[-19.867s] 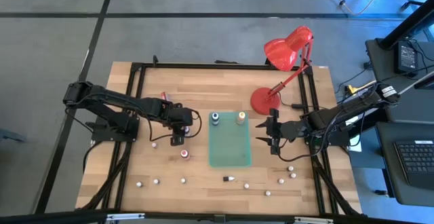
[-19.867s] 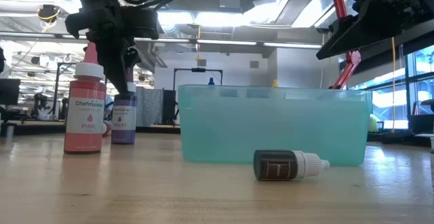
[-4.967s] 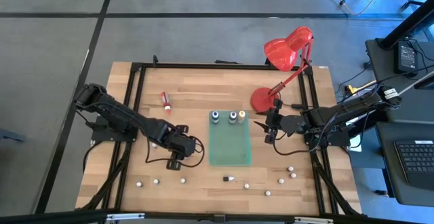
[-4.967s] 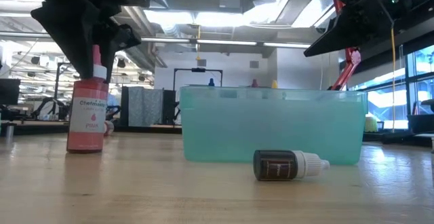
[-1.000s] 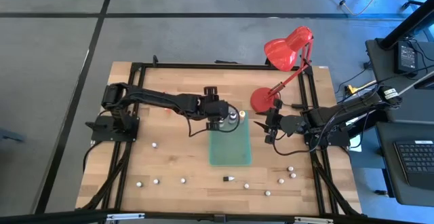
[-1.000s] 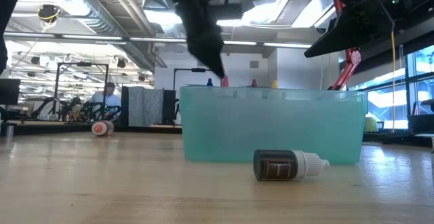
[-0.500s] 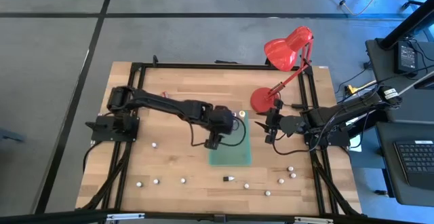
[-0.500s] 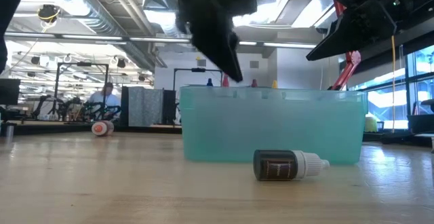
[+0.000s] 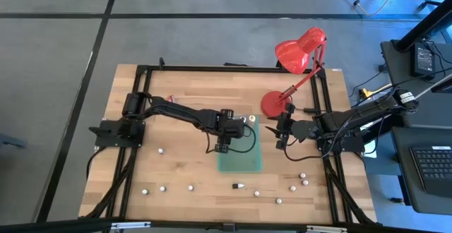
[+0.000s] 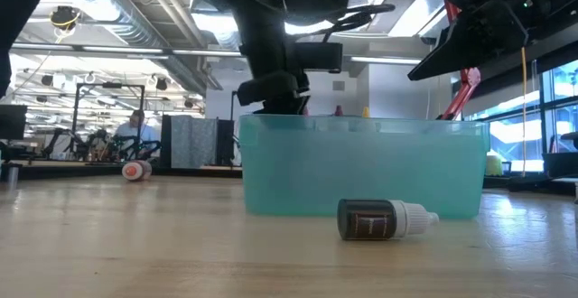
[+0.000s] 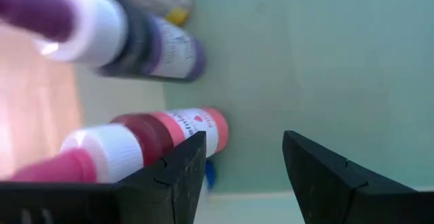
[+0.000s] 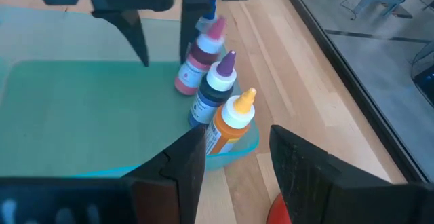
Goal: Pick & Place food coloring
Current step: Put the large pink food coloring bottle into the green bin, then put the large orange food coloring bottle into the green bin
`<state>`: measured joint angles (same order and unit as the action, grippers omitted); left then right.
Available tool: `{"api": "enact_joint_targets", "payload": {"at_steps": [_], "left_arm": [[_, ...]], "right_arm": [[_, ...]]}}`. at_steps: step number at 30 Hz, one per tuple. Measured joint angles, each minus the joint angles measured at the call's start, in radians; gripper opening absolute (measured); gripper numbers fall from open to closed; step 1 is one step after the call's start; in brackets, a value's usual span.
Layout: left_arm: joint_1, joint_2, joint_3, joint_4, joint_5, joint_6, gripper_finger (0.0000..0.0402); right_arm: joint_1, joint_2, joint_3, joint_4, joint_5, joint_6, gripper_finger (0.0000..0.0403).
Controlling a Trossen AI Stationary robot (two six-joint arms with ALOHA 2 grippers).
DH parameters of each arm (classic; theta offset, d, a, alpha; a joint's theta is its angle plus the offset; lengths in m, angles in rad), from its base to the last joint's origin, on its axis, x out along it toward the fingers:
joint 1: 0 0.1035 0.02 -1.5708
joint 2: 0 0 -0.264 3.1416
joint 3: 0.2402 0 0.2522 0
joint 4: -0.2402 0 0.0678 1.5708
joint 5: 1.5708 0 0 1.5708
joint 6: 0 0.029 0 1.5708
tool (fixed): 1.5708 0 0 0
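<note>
Wooden surface (image 9: 183, 99) with a teal tray (image 9: 240, 159) in the middle. Left gripper (image 9: 224, 147) sits at the tray's left edge, fingers apart and empty, right over the pink bottle (image 12: 196, 60), which stands in the tray's far corner. Purple bottle (image 12: 215, 88) and orange bottle (image 12: 232, 121) stand beside it in a row. Right gripper (image 9: 280, 138) waits just off the tray's right side, part open, nothing in it. Dark bottle (image 10: 386, 219) lies on its side near the front, small white bits (image 9: 162, 188) scattered around.

Grey floor (image 9: 56, 35), bright ceiling lights (image 10: 226, 27)
</note>
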<state>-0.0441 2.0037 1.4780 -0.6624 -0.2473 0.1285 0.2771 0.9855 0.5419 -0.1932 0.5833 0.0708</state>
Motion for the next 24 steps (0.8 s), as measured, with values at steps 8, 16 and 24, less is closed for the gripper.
{"api": "enact_joint_targets", "payload": {"at_steps": [8, 16, 24], "left_arm": [[0.0, -0.001, 0.0, -0.007, 0.008, -0.002, 0.0191], [0.0, -0.007, -0.001, -0.059, 0.069, -0.037, 0.0191], [-0.001, -0.032, 0.017, -0.115, 0.108, -0.041, 0.0191]], "right_arm": [[0.0, 0.0, 0.0, 0.0, 0.0, 0.0, 0.0165], [0.0, 0.0, 0.0, -0.001, 0.0, 0.0, 0.0165], [0.0, 0.0, 0.0, -0.001, 0.0, 0.0, 0.0165]]}}
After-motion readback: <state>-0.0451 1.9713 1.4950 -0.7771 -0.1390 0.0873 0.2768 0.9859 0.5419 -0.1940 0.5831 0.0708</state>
